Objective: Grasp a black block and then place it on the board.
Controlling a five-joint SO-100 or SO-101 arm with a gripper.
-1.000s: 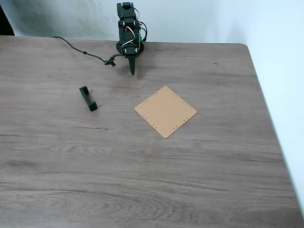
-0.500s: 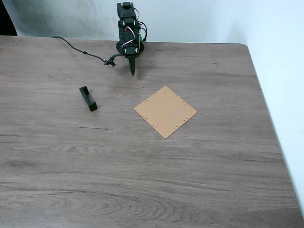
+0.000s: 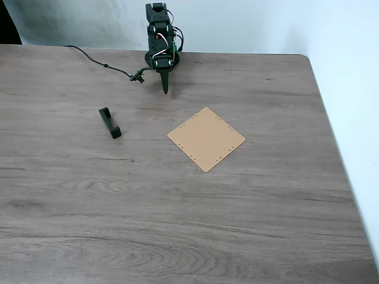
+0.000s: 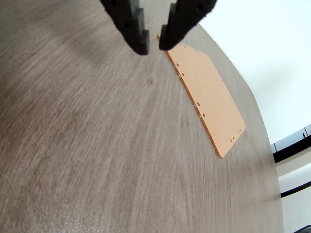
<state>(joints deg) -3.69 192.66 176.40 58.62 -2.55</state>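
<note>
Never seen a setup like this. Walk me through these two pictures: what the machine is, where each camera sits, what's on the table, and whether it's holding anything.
The machine is a small black robot arm at the far edge of a wooden table. The fixed view looks down on the whole table from above and in front. The wrist view comes from a camera riding on the arm, looking past its gripper, the two dark fingers at the top. On the table lie a black block, shaped like a small handle, left of the arm in the fixed view, and a thin tan square board with small edge holes. The fingers have a narrow gap and hold nothing.
</note>
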